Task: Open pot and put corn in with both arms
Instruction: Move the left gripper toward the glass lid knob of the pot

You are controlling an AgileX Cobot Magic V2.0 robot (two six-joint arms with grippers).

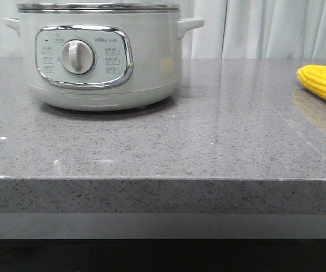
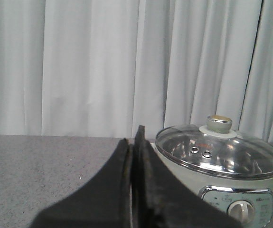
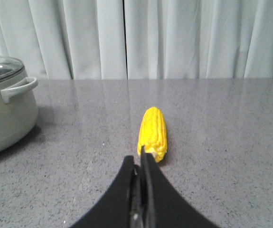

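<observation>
Pale curtains [image 1: 265, 28] hang behind a grey speckled stone table [image 1: 168, 153], and everything in play sits on that top. Largest is the pot [image 1: 97, 56], a pale-green electric cooker standing toward the far left part of the table, its control panel and dial [image 1: 77, 56] turned to the front edge. It looks heavy and rigid and should stay put. A glass lid [image 2: 220, 156] still covers it; the glass is smooth and breakable, so the small knob [image 2: 219, 123] at its centre is the sensible place to grip, lifting straight up. The corn [image 3: 153, 133] lies on its side near the right edge, well apart from the pot. It is probably light and firm, yet round and apt to roll, so pinching across its middle seems safest. The left tool [image 2: 132, 142] is clenched on nothing, short of the pot. The right tool [image 3: 141, 164] is likewise clenched and empty, high over the table and still well short of the corn.
</observation>
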